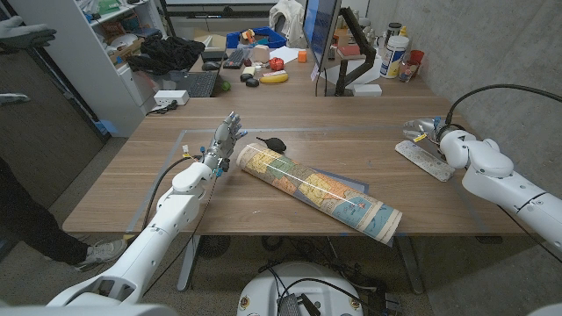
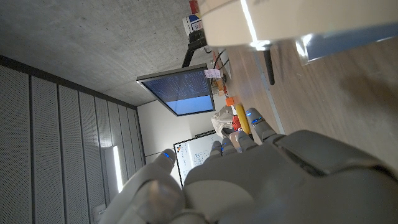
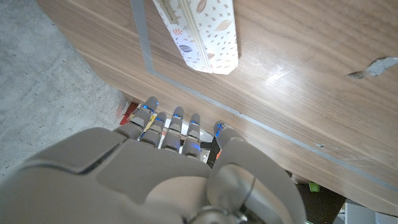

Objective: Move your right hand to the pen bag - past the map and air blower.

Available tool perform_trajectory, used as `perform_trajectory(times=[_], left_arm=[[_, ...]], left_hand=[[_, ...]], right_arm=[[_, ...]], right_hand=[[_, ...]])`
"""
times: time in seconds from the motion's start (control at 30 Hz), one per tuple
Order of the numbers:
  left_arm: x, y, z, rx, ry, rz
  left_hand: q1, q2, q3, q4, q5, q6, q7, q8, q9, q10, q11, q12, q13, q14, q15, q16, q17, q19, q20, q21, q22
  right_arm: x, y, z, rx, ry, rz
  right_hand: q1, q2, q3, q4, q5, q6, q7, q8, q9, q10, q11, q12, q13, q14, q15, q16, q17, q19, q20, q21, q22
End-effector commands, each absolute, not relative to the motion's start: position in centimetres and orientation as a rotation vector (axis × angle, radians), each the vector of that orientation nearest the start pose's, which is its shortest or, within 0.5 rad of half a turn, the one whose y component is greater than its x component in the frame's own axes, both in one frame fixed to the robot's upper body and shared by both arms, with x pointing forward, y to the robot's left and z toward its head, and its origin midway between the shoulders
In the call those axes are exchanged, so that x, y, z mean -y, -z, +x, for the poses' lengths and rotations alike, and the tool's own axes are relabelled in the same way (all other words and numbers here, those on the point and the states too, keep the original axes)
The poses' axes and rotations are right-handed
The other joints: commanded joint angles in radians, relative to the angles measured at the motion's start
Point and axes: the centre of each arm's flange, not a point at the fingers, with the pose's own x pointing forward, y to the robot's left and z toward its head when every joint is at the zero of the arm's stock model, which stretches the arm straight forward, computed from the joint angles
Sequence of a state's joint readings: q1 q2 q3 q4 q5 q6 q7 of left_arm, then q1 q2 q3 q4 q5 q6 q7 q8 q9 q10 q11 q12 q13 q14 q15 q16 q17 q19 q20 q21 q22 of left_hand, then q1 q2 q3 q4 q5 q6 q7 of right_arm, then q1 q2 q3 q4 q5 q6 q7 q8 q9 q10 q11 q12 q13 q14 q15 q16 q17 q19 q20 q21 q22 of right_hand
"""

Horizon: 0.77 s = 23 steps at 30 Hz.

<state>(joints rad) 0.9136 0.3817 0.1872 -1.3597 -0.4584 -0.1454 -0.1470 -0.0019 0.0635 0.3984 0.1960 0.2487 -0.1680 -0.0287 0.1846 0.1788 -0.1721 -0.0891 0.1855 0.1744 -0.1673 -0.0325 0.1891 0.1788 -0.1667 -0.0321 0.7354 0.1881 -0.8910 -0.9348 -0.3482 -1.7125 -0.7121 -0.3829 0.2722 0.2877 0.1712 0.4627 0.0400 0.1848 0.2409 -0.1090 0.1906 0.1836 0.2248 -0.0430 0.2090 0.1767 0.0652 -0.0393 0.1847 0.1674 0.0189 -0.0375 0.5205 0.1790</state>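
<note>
Pen bag: long white fabric pouch with small leaf print [image 1: 424, 159], lying at the right edge of the wooden worktop [image 1: 290, 114], just beside the right hand [image 1: 436, 133]. Right wrist view shows its print and rounded end [image 3: 208, 31]; fingers [image 3: 177, 127] slightly spread, holding nothing. Rolled colour map [image 1: 316, 187] lies mid-worktop; black air blower [image 1: 275, 142] just beyond it. Left hand [image 1: 224, 139] upright, fingers apart, empty

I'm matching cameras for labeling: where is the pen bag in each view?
Head view: pen bag at right, beside the right robot hand.
Left wrist view: not in it.
Right wrist view: pen bag beyond the fingertips.
Shared landmark: the wooden table.
</note>
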Motion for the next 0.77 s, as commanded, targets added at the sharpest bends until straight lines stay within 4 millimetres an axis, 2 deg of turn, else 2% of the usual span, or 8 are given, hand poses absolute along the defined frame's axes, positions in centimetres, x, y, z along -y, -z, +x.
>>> perform_trajectory(times=[0.03, 0.77], left_arm=[[-28.43, 4.04, 64.68, 0.538, 0.238, 0.008], [-29.12, 3.66, 64.26, 0.542, 0.228, 0.023]], left_hand=[[0.002, 0.119, -0.002, -0.001, 0.009, -0.044, 0.0, 0.004, 0.004, -0.004, 0.005, 0.008, 0.005, -0.039, -0.007, 0.004, 0.003, -0.107, -0.008, -0.006, 0.004], [0.002, 0.119, -0.002, 0.0, 0.009, -0.044, 0.001, 0.004, 0.004, -0.006, 0.003, 0.007, 0.005, -0.039, -0.008, 0.005, 0.003, -0.107, -0.009, -0.006, 0.004]], right_arm=[[39.78, -2.39, 60.01, 0.115, 0.255, -1.614], [39.25, -2.37, 60.29, 0.125, 0.253, -1.621]], right_hand=[[0.018, 0.004, 0.005, -0.012, -0.002, -0.005, -0.001, -0.004, 0.003, 0.002, -0.007, -0.003, 0.003, 0.007, -0.052, -0.003, 0.002, 0.005, -0.073, -0.005, 0.003], [0.045, -0.007, 0.008, -0.038, -0.004, -0.012, 0.001, -0.004, 0.003, -0.002, -0.008, -0.005, 0.003, 0.006, -0.05, -0.005, 0.001, 0.007, -0.066, -0.01, 0.002]])
